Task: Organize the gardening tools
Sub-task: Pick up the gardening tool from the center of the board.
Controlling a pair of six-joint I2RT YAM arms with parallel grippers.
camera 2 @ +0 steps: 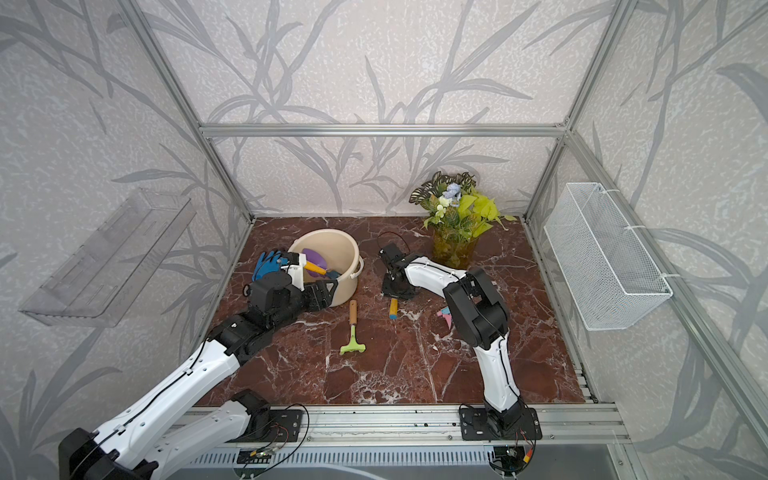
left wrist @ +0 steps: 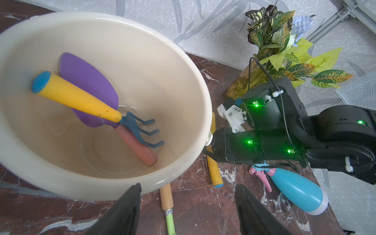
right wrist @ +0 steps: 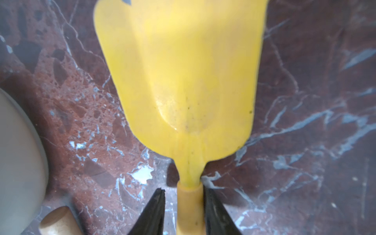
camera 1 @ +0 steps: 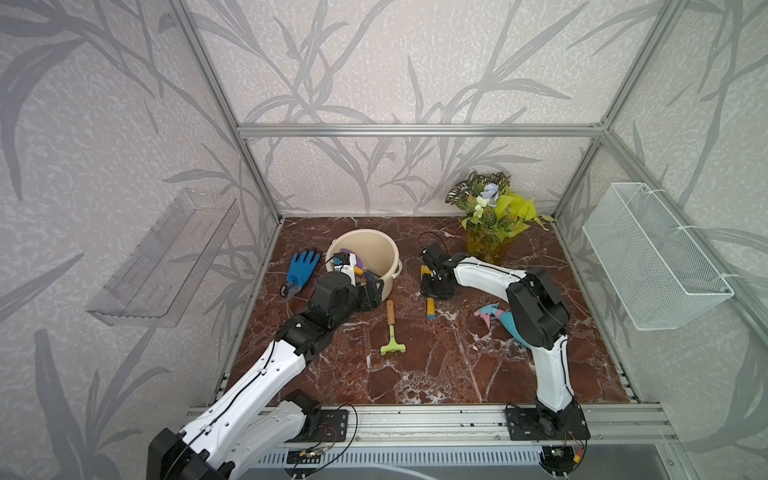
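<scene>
The right hand (right wrist: pixel 182 190) is closing. Its black tapered fingers straddle the round neck of the yellow scoop (right wrist: pixel 183 71): one touches the handle and the other stands just apart. The scoop is smooth, opaque plastic with a broad, shallow blade. It lies flat on the red-brown marble-patterned bench (camera 1: pixel 415 374), beside the cream plastic bucket (left wrist: pixel 142 61).

The left hand (left wrist: pixel 187 185) hangs over the bucket's near rim, with its fingers wide apart and nothing between them. Inside the bucket, the purple trowel (left wrist: pixel 87 81) with its pink handle leans against the wall, and the blue fork (left wrist: pixel 91 102), which has three prongs and a yellow handle, lies across it.

The green rake (camera 1: pixel 391 328) lies on the bench in front of the bucket, its wooden handle pointing towards it. The spray bottle (left wrist: pixel 295 187), glossy light blue with a pink trigger, lies on its side, partly under the right arm. A nubbly blue glove (camera 1: pixel 302 266) rests just beside the bucket.
</scene>
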